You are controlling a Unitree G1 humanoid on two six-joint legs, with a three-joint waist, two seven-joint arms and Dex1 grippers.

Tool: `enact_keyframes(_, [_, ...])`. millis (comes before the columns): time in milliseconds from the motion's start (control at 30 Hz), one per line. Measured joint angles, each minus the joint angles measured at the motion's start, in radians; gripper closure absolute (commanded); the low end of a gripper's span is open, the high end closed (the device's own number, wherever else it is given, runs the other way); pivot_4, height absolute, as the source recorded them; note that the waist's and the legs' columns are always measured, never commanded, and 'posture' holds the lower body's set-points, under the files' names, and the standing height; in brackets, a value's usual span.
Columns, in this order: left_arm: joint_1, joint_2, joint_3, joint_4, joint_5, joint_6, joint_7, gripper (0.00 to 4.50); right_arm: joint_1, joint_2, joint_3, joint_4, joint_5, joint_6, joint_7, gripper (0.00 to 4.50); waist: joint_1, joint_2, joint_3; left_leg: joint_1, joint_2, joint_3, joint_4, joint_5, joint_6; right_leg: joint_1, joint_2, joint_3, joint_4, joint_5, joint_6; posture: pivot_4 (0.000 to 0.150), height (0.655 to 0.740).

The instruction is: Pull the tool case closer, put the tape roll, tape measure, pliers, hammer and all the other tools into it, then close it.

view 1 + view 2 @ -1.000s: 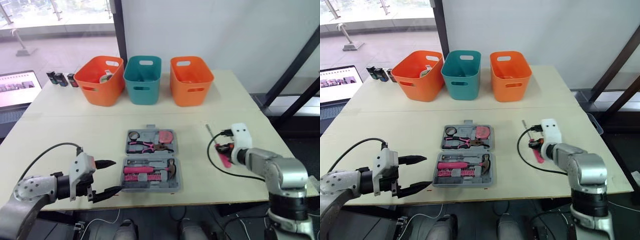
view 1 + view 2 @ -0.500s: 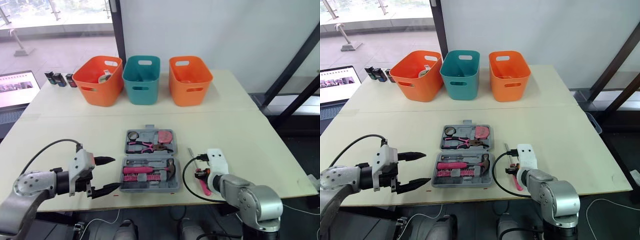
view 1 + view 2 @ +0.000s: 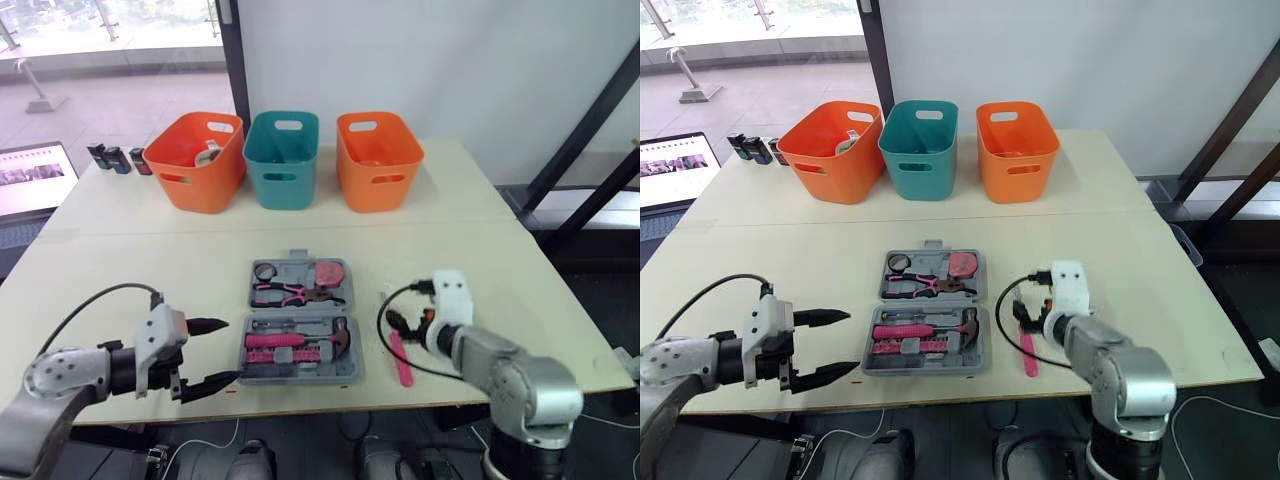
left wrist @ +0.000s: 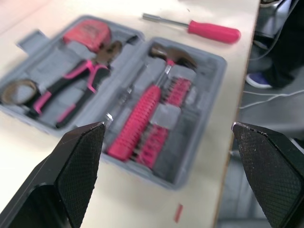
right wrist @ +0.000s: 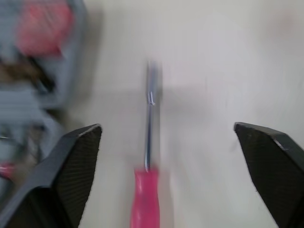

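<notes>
Right gripper point(image 5: 166, 125) has let go of the pink screwdriver point(image 3: 402, 360), which now lies flat on the table point(image 3: 150, 260) just to the right of the tool case point(image 3: 300, 318). Its two fingers are spread wide and hold nothing. The left gripper point(image 3: 232, 350) hangs wide open and empty, left of the case. The hammer point(image 3: 300, 340), pliers point(image 3: 290, 293), tape measure point(image 3: 328, 272) and tape roll point(image 3: 267, 271) sit inside the open case.

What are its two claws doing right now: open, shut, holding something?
Left gripper: open, empty, beside the tool case.
Right gripper: open, empty, near the pink screwdriver.
</notes>
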Motion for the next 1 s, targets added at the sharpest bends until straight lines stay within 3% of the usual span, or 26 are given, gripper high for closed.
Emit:
enact_keyframes(100, [0.007, 0.016, 0.095, 0.034, -0.060, 0.015, -0.034, 0.00, -0.118, -0.270, 0.007, -0.048, 0.121, -0.011, 0.191, 0.05, 0.009, 0.001, 0.002, 0.000, 0.000, -0.001, 0.000, 0.000, 0.000, -0.002, 0.000, -0.002, -0.002, -0.001, 0.000, 0.150, 0.7400])
enact_keyframes(167, [0.008, 0.036, 0.126, 0.054, -0.079, 0.016, -0.062, 0.00, -0.114, -0.466, 0.085, -0.050, 0.173, -0.130, 0.361, 0.05, 0.012, 0.000, 0.003, 0.000, 0.000, -0.001, -0.001, 0.000, 0.000, -0.002, -0.001, -0.002, -0.005, -0.001, 0.000, 0.150, 0.7400])
enact_keyframes(267, [-0.001, 0.064, 0.138, 0.085, -0.095, 0.034, -0.096, 0.00, -0.065, -0.748, 0.270, -0.022, 0.144, -0.482, 0.670, 0.05, 0.006, 0.000, 0.005, 0.000, -0.001, 0.002, -0.004, -0.001, 0.001, 0.001, -0.004, -0.002, -0.013, -0.001, 0.000, 0.150, 0.7400])
enact_keyframes(367, [-0.033, 0.062, 0.130, 0.100, -0.099, 0.039, -0.095, 0.00, -0.085, -0.881, 0.474, 0.121, -0.029, -0.880, 0.878, 0.05, -0.003, -0.005, 0.008, 0.000, -0.001, 0.005, -0.003, -0.001, 0.001, 0.003, -0.004, -0.001, -0.013, 0.000, 0.001, 0.150, 0.7400])
enact_keyframes(500, [-0.033, 0.049, 0.124, 0.098, -0.098, 0.001, -0.115, 0.00, -0.174, -0.906, 0.669, 0.305, -0.265, -1.313, 1.068, 0.05, -0.012, -0.007, 0.009, 0.000, -0.001, 0.004, -0.003, -0.001, 0.001, 0.003, -0.003, -0.001, -0.010, 0.000, 0.002, 0.150, 0.7400])
enact_keyframes(700, [0.051, 0.058, 0.091, 0.053, -0.086, -0.031, -0.191, 0.00, -0.324, -0.842, 0.867, 0.555, -0.555, -1.845, 1.220, 0.05, -0.016, -0.007, 0.012, 0.000, -0.001, 0.004, -0.002, -0.001, 0.001, 0.002, -0.003, -0.002, -0.005, -0.001, 0.003, 0.150, 0.7400])
enact_keyframes(833, [0.064, 0.065, 0.078, 0.008, -0.080, -0.028, -0.189, 0.00, -0.422, -0.720, 0.933, 0.714, -0.666, -2.039, 1.244, 0.05, -0.017, -0.008, 0.015, 0.001, -0.001, 0.003, 0.001, 0.000, -0.001, 0.002, -0.003, -0.001, 0.000, -0.001, 0.003, 0.150, 0.7400])
enact_keyframes(1000, [0.064, 0.065, 0.077, -0.012, -0.080, -0.031, -0.184, 0.00, -0.500, -0.626, 0.966, 0.842, -0.760, -2.144, 1.244, 0.05, -0.017, -0.007, 0.015, 0.002, -0.001, 0.002, 0.001, 0.001, -0.002, 0.002, -0.002, -0.001, 0.002, -0.001, 0.002, 0.150, 0.7400])
